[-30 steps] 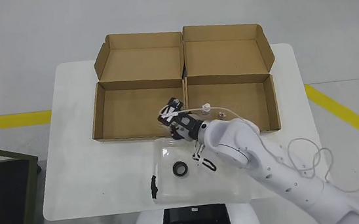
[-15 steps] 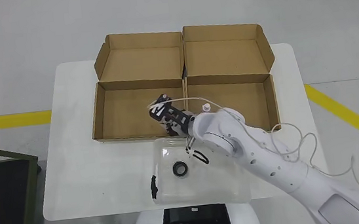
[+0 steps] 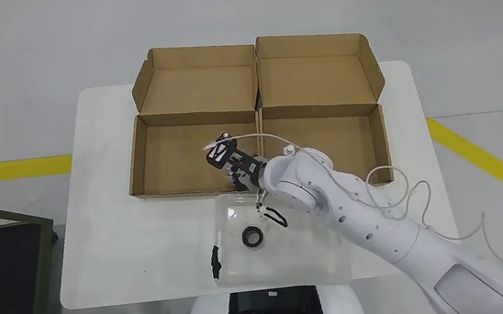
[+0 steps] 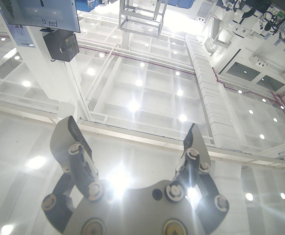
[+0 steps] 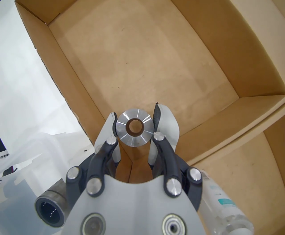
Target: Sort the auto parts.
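Right end effector (image 5: 135, 124) grips a steel sleeve (image 5: 133, 139), long axis pointing into the cardboard box (image 5: 144, 55).

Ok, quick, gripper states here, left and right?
Left gripper: open, empty.
Right gripper: shut on a silver metal ring, over a cardboard box.

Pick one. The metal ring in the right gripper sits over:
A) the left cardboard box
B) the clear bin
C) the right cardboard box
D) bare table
A: in the right wrist view the right gripper is shut on the metal ring above the floor of the left cardboard box, just inside its near wall.
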Controlling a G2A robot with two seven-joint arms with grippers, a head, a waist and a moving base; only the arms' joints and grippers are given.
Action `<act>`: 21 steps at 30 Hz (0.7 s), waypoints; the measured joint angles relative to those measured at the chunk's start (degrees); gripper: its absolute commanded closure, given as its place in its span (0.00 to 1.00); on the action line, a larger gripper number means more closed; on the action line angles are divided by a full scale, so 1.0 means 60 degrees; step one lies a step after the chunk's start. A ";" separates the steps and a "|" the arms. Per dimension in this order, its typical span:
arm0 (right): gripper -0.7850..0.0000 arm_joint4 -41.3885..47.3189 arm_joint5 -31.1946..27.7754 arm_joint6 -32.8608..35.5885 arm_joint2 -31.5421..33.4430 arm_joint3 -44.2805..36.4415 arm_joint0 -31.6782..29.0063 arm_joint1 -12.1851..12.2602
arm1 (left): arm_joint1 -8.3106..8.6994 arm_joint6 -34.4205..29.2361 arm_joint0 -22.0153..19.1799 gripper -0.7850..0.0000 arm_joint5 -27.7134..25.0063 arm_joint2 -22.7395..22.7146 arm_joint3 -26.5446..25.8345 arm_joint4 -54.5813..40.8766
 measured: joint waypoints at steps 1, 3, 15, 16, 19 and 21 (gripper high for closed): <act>1.00 -0.0015 -0.0006 0.0005 0.0006 0.0042 -0.0006 -0.0021 | 0.0000 0.0000 0.0000 0.00 0.0000 0.0000 0.0000 0.0000; 0.95 -0.0039 -0.0019 0.0027 0.0012 0.0086 -0.0015 -0.0053 | 0.0000 0.0000 0.0000 0.00 0.0000 0.0000 0.0000 0.0000; 0.56 -0.0222 -0.0094 0.0171 0.0059 0.0320 -0.0011 -0.0263 | 0.0000 0.0000 0.0000 0.00 0.0000 0.0000 0.0000 0.0000; 0.56 -0.0261 -0.0111 0.0189 0.0066 0.0290 -0.0007 -0.0280 | 0.0000 0.0000 0.0000 0.00 0.0000 0.0000 0.0000 0.0000; 0.56 -0.0324 -0.0180 0.0219 0.0110 0.0109 -0.0046 -0.0305 | 0.0000 0.0000 0.0000 0.00 0.0000 0.0000 0.0000 0.0000; 0.56 -0.0387 -0.0265 0.0186 0.0155 -0.0091 -0.0105 -0.0304 | 0.0000 0.0000 0.0000 0.00 0.0000 0.0000 0.0000 0.0000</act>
